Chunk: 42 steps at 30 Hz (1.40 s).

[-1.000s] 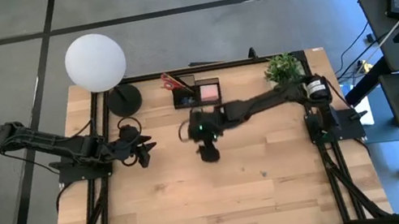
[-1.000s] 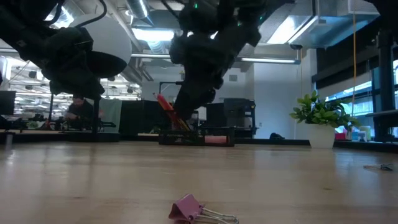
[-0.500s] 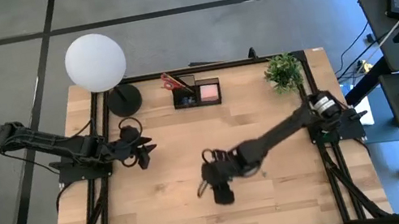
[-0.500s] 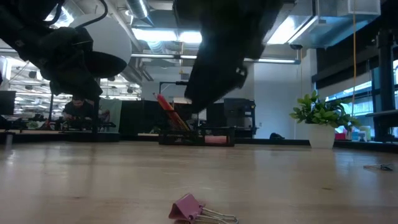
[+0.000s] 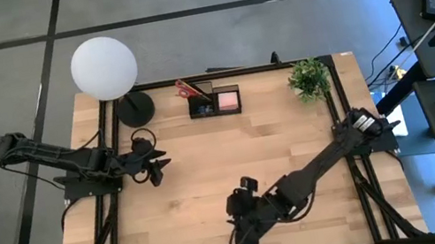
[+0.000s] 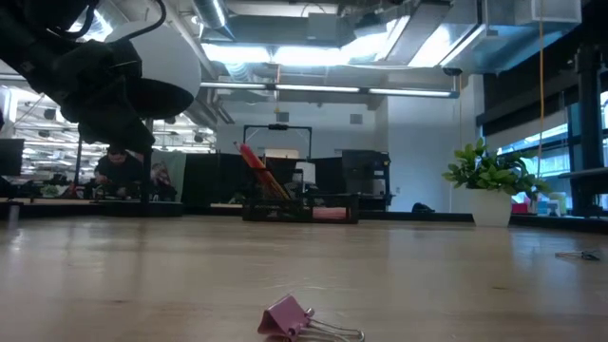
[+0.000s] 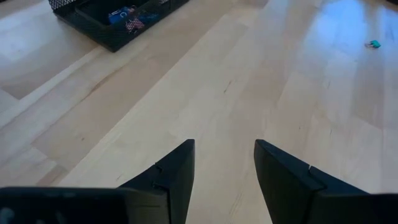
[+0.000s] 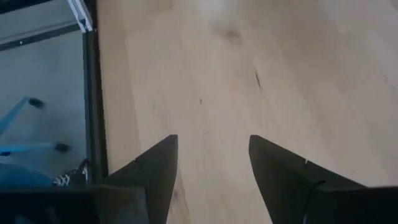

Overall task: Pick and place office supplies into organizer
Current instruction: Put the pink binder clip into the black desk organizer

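The organizer (image 5: pixel 214 101) stands at the table's far edge, between the lamp base (image 5: pixel 134 109) and the potted plant (image 5: pixel 309 76). Red-handled scissors (image 5: pixel 187 87) stick up from its left end, a pink sticky-note pad (image 5: pixel 228 99) fills its right compartment, and small blue items (image 7: pixel 120 12) lie in one tray in the left wrist view. A pink binder clip (image 6: pixel 302 320) lies on the bare wood close to the low camera, and a tiny bluish clip (image 7: pixel 373 44) sits alone well away from the organizer.

A second ago the right gripper (image 5: pixel 243 235) hung just in front of the organizer; it has since swung across the table to the near edge, left of centre, over open wood beside the black table rim (image 8: pixel 91 93). Its fingers (image 8: pixel 281 169) are spread with nothing between them. The left gripper (image 5: pixel 156 164) has not moved, waiting at the left side of the table, fingers (image 7: pixel 175 172) spread and empty. The middle of the table (image 5: pixel 208 168) is open.
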Available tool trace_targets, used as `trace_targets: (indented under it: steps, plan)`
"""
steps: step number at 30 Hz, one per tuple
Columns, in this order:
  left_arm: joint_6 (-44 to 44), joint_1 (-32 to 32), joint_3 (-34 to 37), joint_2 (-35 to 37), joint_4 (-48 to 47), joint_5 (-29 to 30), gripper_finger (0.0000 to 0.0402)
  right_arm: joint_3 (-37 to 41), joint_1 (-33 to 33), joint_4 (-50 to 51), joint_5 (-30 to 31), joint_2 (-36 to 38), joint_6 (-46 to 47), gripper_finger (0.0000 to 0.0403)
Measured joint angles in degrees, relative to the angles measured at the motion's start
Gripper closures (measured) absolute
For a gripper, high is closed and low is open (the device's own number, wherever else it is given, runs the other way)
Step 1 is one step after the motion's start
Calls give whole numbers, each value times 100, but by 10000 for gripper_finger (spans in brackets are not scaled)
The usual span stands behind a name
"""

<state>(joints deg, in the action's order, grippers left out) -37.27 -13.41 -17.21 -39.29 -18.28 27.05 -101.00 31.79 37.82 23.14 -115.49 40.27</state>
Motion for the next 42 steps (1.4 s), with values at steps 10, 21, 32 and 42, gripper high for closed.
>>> trace_targets:
  steps: [10,21,32,42]
  plan:
    - [-42,0,0,0,-32,-440,242,-299,247,-413,-658,-883,452,202]
    - [-43,0,0,1,-37,-448,242,-3068,409,2535,-887,-2768,973,202]
    - [-8,0,0,0,-37,-446,242,-3371,374,2512,-1248,-3118,1189,202]
    - [29,0,0,1,-42,-446,242,-3367,187,2534,-1405,-3118,1014,202]
